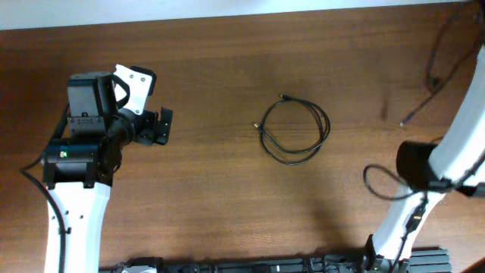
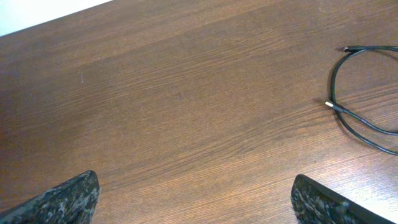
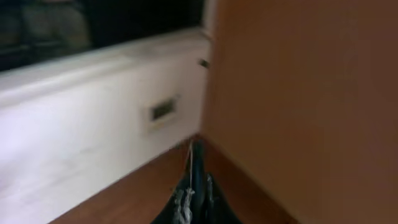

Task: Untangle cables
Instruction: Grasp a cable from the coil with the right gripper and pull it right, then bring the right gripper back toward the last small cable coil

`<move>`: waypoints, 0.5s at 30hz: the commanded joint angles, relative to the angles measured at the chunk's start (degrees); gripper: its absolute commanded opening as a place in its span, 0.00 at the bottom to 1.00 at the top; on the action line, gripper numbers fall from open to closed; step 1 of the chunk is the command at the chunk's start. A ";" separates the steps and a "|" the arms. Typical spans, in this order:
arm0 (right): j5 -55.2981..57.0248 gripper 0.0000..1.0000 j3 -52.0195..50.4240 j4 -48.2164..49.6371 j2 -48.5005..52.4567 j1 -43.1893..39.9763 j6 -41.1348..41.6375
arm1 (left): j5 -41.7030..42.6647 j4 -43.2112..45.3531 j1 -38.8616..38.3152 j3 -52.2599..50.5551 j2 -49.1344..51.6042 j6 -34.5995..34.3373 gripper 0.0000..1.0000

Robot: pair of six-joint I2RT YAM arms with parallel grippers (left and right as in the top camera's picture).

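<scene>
Honestly it's looking mostly sorted: one cable is lying in a loose loop mid-table, well apart from the second cable running along the far right edge. Left claw is hanging wide open over bare table, gripping nothing. Right claw is looking clenched, maybe pinching a thin strand, but it's too blurry to say. I'm guessing only laying that second one flat is left.

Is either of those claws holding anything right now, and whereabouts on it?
The left gripper is wide open and holds nothing. The right gripper is closed; a thin strand seems to rise from it, but the view is too blurred to name it.
</scene>
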 commanded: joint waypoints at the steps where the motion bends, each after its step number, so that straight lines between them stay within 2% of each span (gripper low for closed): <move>1: 1.81 0.04 -0.37 -0.24 5.20 -5.95 9.97 | 0.63 0.09 0.31 0.35 0.09 0.90 0.99; 4: -4.17 0.04 -1.33 -3.30 10.34 -10.27 17.14 | 0.63 0.09 0.31 0.35 0.09 0.90 0.99; 8: -13.05 0.04 -5.11 -5.14 15.58 -13.53 20.35 | 0.63 0.09 0.31 0.35 0.09 0.90 0.99; 11: -14.95 0.04 -12.74 -4.72 17.25 -14.99 26.08 | 0.63 0.09 0.31 0.35 0.09 0.90 0.99; 15: -21.40 0.04 -25.14 -0.83 17.44 -15.72 26.69 | 0.63 0.09 0.31 0.35 0.09 0.90 0.99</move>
